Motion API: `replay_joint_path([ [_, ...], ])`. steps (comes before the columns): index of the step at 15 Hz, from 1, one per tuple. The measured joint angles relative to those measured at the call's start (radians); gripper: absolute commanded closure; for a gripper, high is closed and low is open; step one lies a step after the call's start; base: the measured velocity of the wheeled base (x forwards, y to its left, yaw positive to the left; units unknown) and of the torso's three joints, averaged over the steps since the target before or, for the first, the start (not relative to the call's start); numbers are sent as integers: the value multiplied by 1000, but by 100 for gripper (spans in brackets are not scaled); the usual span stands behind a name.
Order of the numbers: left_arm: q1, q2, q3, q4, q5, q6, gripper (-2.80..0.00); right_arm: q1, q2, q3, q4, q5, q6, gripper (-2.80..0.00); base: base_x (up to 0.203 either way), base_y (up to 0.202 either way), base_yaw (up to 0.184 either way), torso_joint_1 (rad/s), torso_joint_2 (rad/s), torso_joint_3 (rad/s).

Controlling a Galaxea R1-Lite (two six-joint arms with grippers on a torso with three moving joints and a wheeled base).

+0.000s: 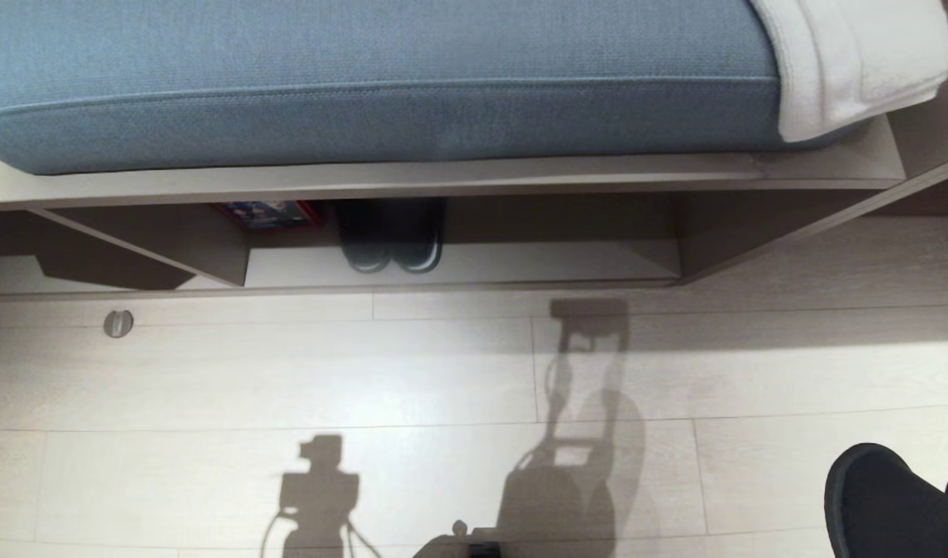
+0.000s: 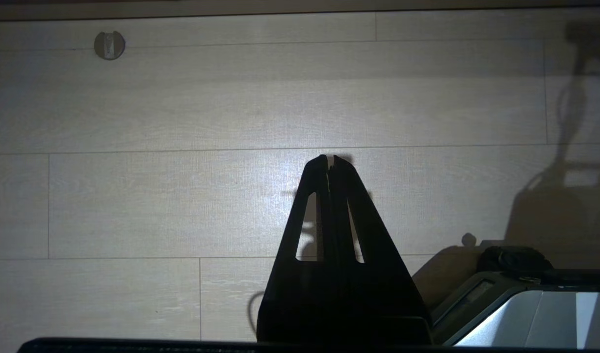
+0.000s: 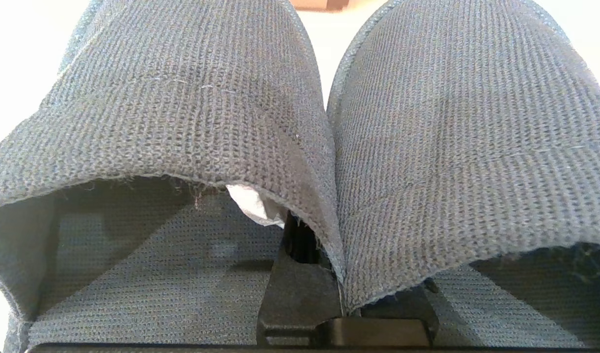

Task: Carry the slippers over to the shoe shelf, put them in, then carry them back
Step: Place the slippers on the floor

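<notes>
The slippers (image 3: 192, 98) are a dark grey fabric pair that fills the right wrist view, toes pointing away, with a white tag inside one. My right gripper (image 3: 339, 274) is shut on the slippers, pinching the two inner edges together with one finger (image 3: 295, 279) inside the tagged slipper. In the head view the slippers' (image 1: 884, 504) toes show at the lower right, above the floor. The shoe shelf (image 1: 520, 263) is the low open compartment under the bench ahead. My left gripper (image 2: 330, 159) hangs shut and empty over the floor.
A black pair with white-edged soles (image 1: 392, 236) sits in the shelf beside a red and blue box (image 1: 270, 213). A blue cushion (image 1: 365, 77) and a white cloth (image 1: 853, 62) lie on the bench. A round metal fitting (image 1: 118, 323) is set in the pale wood floor.
</notes>
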Motion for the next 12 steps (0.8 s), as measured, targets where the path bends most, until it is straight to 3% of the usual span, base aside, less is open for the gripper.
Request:
replay_joint_path([
  [12, 0, 0, 0, 0, 0, 0, 0, 0, 0, 0, 0, 0, 0, 0, 0, 0, 0, 2, 3, 200],
])
